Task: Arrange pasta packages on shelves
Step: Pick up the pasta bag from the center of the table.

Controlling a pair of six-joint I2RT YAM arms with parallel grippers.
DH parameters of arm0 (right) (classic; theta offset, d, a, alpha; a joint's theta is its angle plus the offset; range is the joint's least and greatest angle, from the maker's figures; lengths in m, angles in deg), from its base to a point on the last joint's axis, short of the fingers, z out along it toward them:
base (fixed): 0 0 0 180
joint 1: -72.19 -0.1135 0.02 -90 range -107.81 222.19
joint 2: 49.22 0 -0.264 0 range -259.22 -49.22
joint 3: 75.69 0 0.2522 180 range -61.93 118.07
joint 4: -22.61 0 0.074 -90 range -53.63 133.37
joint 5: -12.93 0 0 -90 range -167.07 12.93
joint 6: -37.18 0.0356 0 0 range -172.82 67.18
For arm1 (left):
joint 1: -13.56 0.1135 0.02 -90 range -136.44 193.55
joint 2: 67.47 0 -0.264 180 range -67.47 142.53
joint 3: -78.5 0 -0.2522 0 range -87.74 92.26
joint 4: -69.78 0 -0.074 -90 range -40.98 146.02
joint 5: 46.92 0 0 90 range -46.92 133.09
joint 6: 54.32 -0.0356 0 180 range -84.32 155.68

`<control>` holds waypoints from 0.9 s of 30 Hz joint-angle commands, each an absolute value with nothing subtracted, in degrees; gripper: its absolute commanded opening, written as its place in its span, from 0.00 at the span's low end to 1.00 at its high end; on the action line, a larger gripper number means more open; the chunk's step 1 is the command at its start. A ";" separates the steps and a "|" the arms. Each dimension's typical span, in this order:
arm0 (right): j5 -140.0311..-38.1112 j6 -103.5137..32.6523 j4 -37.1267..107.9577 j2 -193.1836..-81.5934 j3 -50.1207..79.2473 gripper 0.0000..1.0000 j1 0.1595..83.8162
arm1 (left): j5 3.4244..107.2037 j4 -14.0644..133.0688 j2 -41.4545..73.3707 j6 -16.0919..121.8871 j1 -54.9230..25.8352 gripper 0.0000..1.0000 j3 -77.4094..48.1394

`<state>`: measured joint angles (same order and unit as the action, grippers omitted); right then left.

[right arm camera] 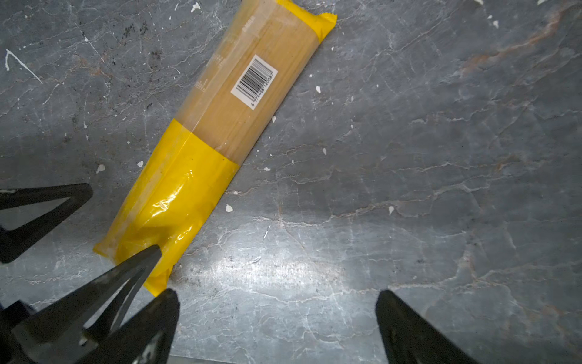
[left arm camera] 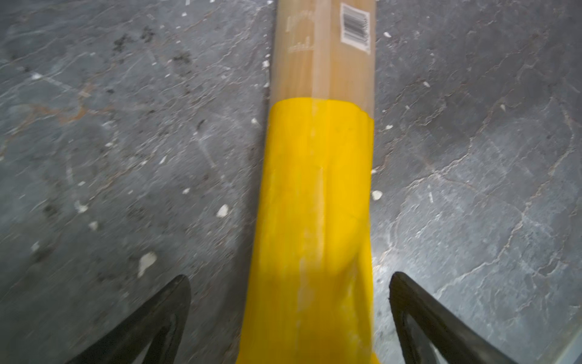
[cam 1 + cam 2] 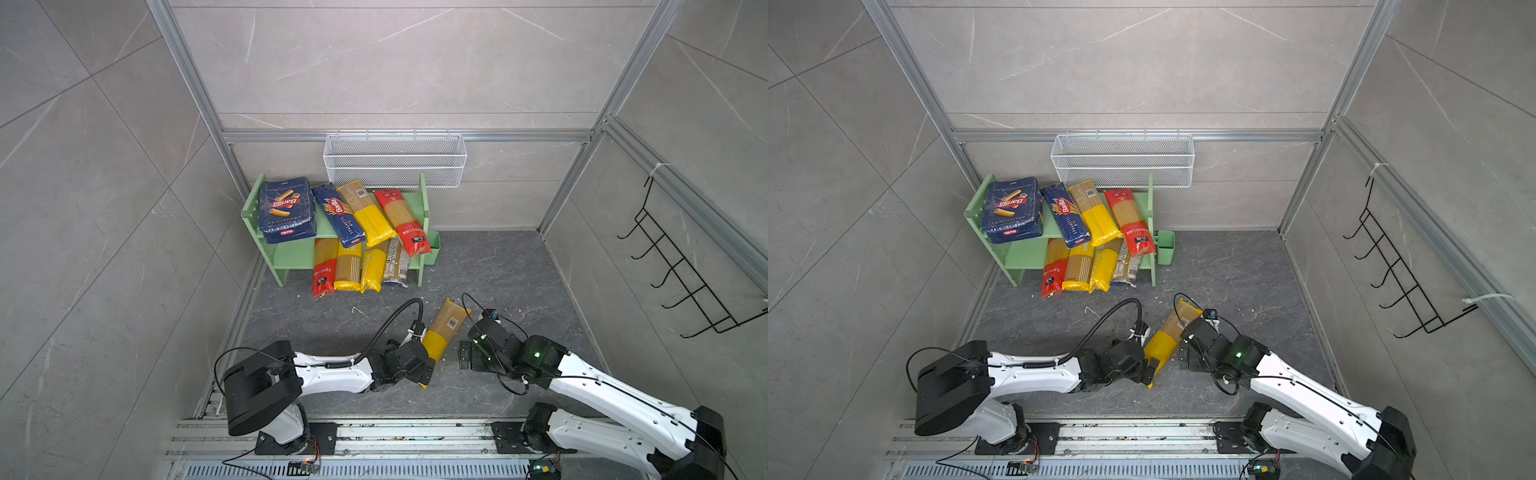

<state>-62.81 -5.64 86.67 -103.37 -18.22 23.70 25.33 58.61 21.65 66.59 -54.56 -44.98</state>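
One loose spaghetti bag (image 3: 445, 328), clear with a yellow end, lies flat on the counter (image 3: 498, 270), at about 5 o'clock from the shelves (image 3: 291, 255). The left pincer (image 2: 289, 279) straddles its yellow end, fingers spread and clear of the wrap. The right pincer (image 1: 276, 294), also spread wide, hovers over bare counter at the bag's 3 o'clock.

The top board carries two stacked blue boxes (image 3: 286, 203), one blue pack (image 3: 338, 216), one yellow-ended bag (image 3: 368, 216) and one red-ended bag (image 3: 401, 220). Four bags (image 3: 348, 268) lie on the bottom board, poking out toward 6 o'clock: one red-ended, two yellow-ended, one pale. That makes ten packages in view.

One green cup (image 3: 432, 249) hangs at the shelves' 3 o'clock side. The counter is dark grey and stone-patterned, strewn with white crumbs. Grey marbled walls (image 3: 395, 62) stand in a metal frame (image 3: 415, 136), with one white mesh basket (image 3: 395, 160) at 12 o'clock and one black hook rack (image 3: 681, 266) at 3 o'clock.
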 commanded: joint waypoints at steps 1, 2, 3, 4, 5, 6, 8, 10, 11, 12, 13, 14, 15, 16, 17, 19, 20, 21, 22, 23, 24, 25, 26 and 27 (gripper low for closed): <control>-62.49 -7.15 90.62 -100.59 -18.94 1.00 24.20 | 26.38 62.11 23.46 63.69 -54.43 1.00 -42.44; -62.32 -7.19 91.21 -99.86 -18.97 1.00 24.31 | 26.39 62.25 24.07 63.60 -54.46 1.00 -42.32; -62.14 -7.27 91.88 -98.90 -19.07 0.99 24.34 | 26.25 62.22 24.66 63.62 -54.52 1.00 -42.26; -62.00 -7.29 92.53 -98.15 -19.00 0.99 24.38 | 26.22 62.41 25.28 63.60 -54.51 1.00 -42.36; -61.88 -7.29 93.26 -97.44 -18.93 1.00 24.38 | 26.17 62.56 25.69 63.60 -54.64 1.00 -42.54; -61.78 -7.21 94.02 -96.70 -18.84 1.00 24.38 | 25.98 62.86 25.94 63.76 -54.73 1.00 -42.93; -61.78 -7.03 95.27 -95.45 -18.70 1.00 24.39 | 25.75 63.40 26.69 64.28 -54.81 1.00 -43.76; -62.01 -6.93 96.21 -94.49 -18.59 1.00 24.40 | 24.88 62.91 27.65 64.83 -54.83 1.00 -44.23; -62.28 -6.94 96.26 -94.28 -18.54 1.00 24.39 | 24.59 62.54 28.13 65.14 -54.91 1.00 -44.35; -62.46 -6.94 96.26 -94.28 -18.29 0.99 24.38 | 24.56 62.52 28.54 65.40 -54.89 1.00 -44.64; -62.56 -6.94 96.38 -94.52 -17.96 1.00 24.38 | 24.27 62.40 28.95 65.77 -54.91 1.00 -44.75; -62.57 -6.98 96.48 -94.94 -17.68 1.00 24.38 | 23.94 61.86 29.56 66.33 -54.91 1.00 -44.73; -62.52 -7.10 96.48 -95.58 -17.25 1.00 24.38 | 24.00 61.61 30.11 66.36 -54.91 1.00 -44.77; -62.56 -7.19 96.37 -96.09 -16.97 1.00 24.38 | 24.06 61.41 30.73 66.38 -55.00 1.00 -44.68; -62.73 -7.28 96.03 -96.73 -16.74 1.00 24.38 | 24.00 60.84 31.40 66.59 -55.00 1.00 -44.60; -63.09 -7.26 95.37 -97.74 -16.40 1.00 24.38 | 24.32 60.84 32.62 67.00 -55.00 1.00 -45.07; -63.32 -7.22 94.94 -98.17 -16.33 1.00 24.38 | 24.49 61.49 32.87 67.19 -54.99 0.99 -45.71; -63.43 -7.20 94.74 -98.59 -16.18 1.00 24.38 | 24.54 62.10 32.94 67.44 -54.98 0.99 -46.38; -63.60 -7.12 94.58 -98.91 -16.16 1.00 24.38 | 24.41 62.57 32.99 67.76 -55.00 0.98 -46.90; -63.79 -7.03 94.47 -99.05 -16.08 1.00 24.38 | 24.30 62.97 32.78 68.01 -55.01 0.97 -47.51; -63.76 -6.98 94.46 -99.21 -15.96 1.00 24.38 | 24.13 63.30 32.64 68.14 -55.08 0.94 -48.00; -63.80 -6.94 94.59 -99.28 -15.82 0.99 24.38 | 23.82 63.48 32.45 68.48 -55.09 0.90 -48.32; -63.69 -6.93 94.80 -99.34 -15.57 1.00 24.38 | 23.39 63.55 32.42 68.73 -55.17 0.85 -48.54; -63.63 -6.94 95.11 -99.32 -15.23 1.00 24.40 | 23.16 63.52 32.45 68.87 -55.25 0.81 -48.83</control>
<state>-63.58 -6.34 94.47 -99.18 -17.55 24.14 22.07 67.03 30.42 66.16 -55.20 -46.24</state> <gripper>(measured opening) 0.995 0.829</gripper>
